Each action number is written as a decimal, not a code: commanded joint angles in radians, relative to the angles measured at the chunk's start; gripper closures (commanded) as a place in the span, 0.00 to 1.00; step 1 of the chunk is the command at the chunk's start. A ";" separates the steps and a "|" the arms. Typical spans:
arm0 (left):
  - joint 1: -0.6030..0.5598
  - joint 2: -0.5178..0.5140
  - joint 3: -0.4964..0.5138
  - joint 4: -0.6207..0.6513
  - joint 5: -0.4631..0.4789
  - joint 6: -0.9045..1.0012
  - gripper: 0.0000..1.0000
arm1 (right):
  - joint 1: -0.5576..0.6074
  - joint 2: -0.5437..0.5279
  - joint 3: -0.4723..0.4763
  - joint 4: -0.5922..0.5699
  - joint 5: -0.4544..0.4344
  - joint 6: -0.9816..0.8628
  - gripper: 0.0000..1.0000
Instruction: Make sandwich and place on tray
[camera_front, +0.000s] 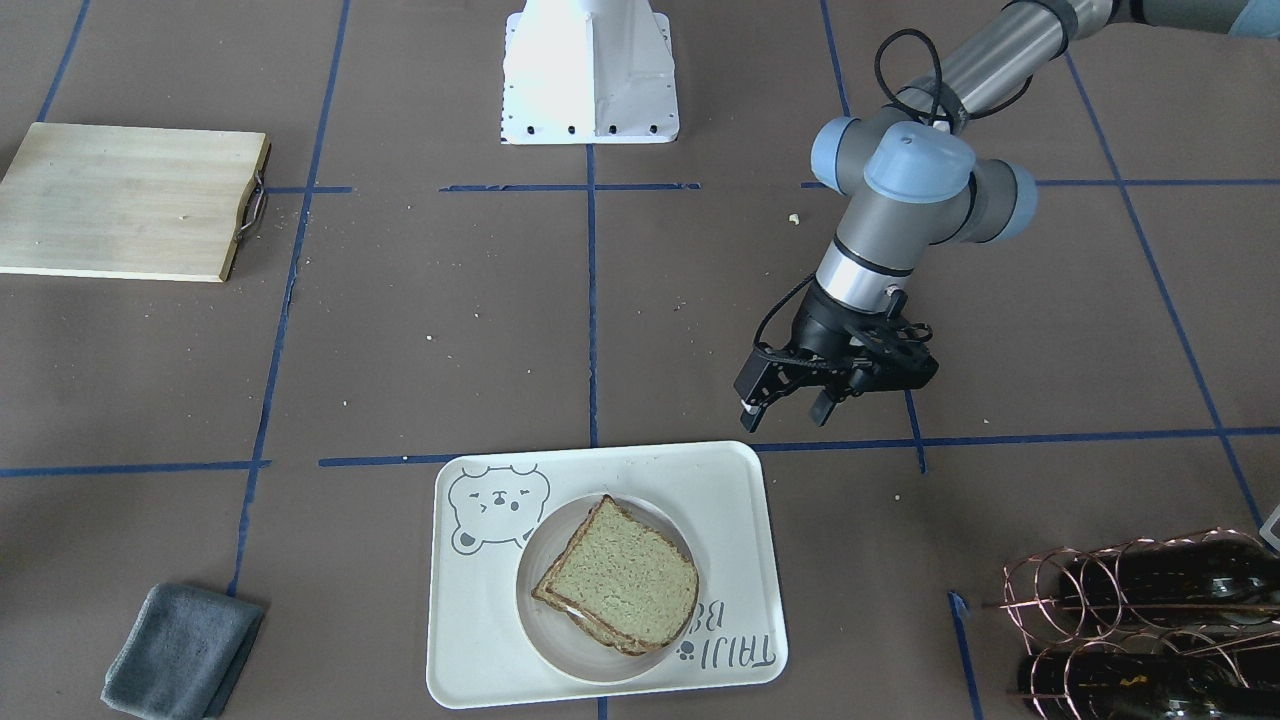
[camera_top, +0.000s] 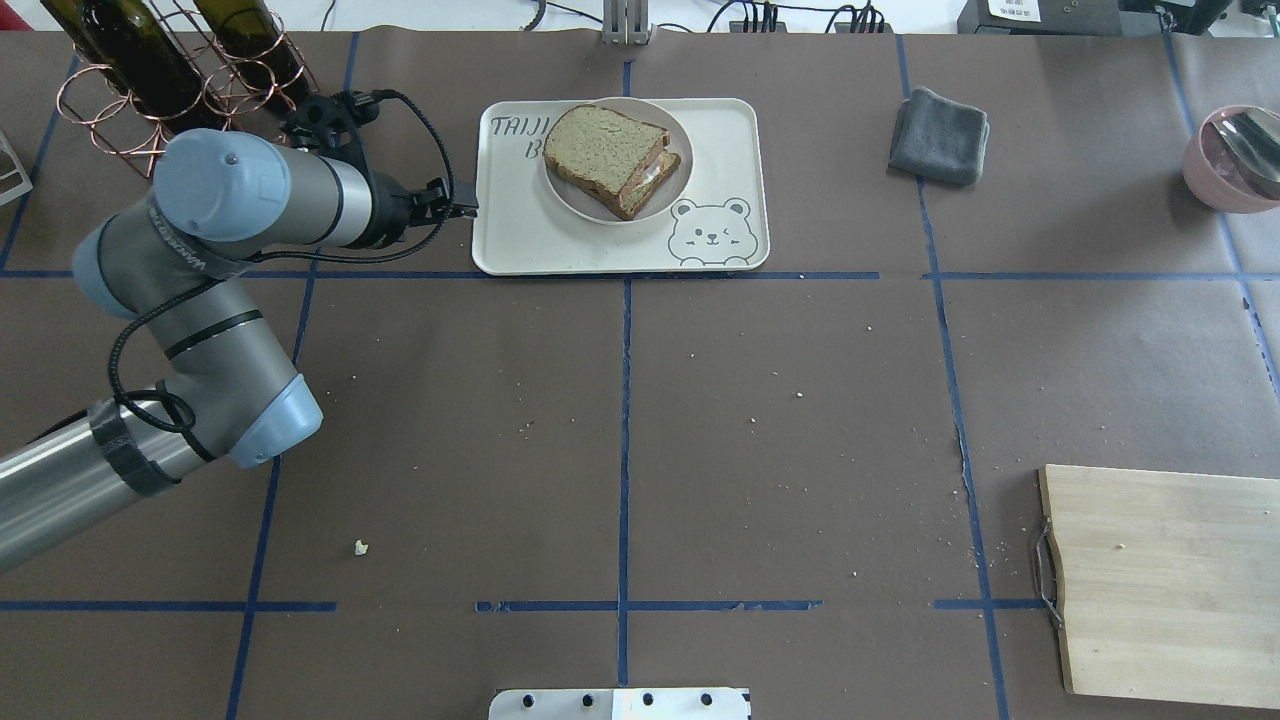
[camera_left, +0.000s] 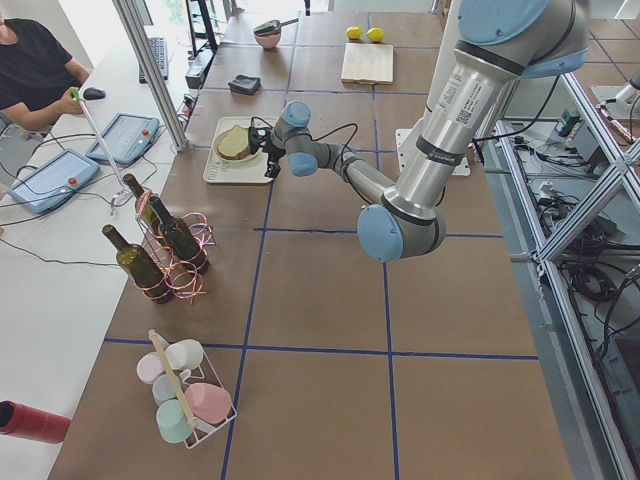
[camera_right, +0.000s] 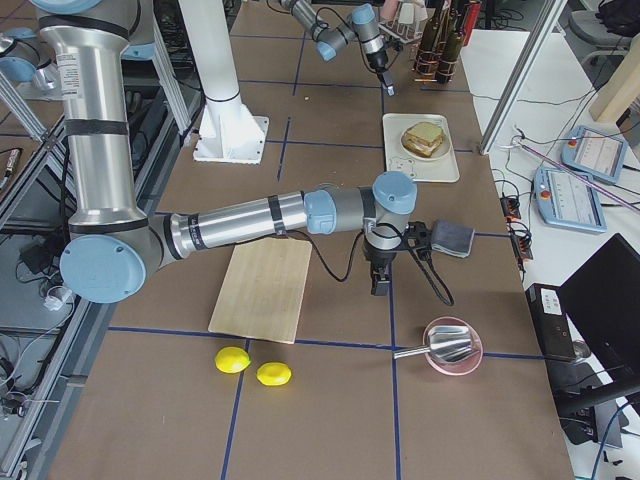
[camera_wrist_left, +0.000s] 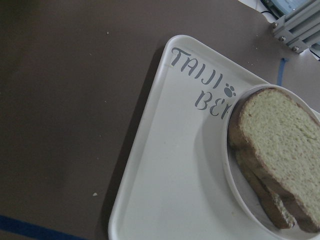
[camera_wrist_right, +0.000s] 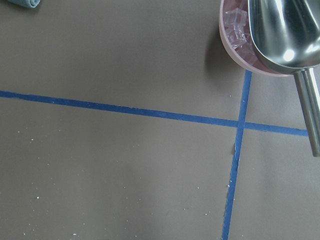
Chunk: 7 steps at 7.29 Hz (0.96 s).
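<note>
The sandwich (camera_front: 620, 585), two greenish-tan slices with dark crust and a sliver of white between them, lies on a round white plate (camera_front: 545, 640) on the cream tray (camera_front: 470, 650) with the bear drawing. It also shows in the overhead view (camera_top: 605, 150) and the left wrist view (camera_wrist_left: 280, 145). My left gripper (camera_front: 788, 402) is open and empty. It hovers just off the tray's corner (camera_top: 490, 250), apart from it. My right gripper (camera_right: 380, 285) shows only in the exterior right view, high over the table near the grey cloth. It is open.
A wooden cutting board (camera_top: 1170, 580) lies at the near right. A folded grey cloth (camera_top: 940, 135) lies right of the tray. A copper rack with wine bottles (camera_top: 150, 70) stands behind my left arm. A pink bowl with a metal scoop (camera_top: 1235, 160) is at the far right. Two lemons (camera_right: 250, 367) lie beyond the board.
</note>
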<state>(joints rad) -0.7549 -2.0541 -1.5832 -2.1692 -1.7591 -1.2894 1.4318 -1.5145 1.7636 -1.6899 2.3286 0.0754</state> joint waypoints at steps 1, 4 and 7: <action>-0.097 0.090 -0.142 0.182 -0.005 0.342 0.00 | 0.007 -0.006 -0.001 -0.001 0.000 0.000 0.00; -0.264 0.219 -0.285 0.325 -0.183 0.651 0.00 | 0.007 -0.016 -0.006 -0.001 0.002 0.000 0.00; -0.317 0.204 -0.195 0.290 -0.218 0.630 0.00 | 0.016 -0.018 -0.004 0.001 0.003 0.000 0.00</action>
<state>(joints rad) -1.0710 -1.8343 -1.8363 -1.8601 -1.9856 -0.6501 1.4457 -1.5313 1.7592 -1.6895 2.3314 0.0751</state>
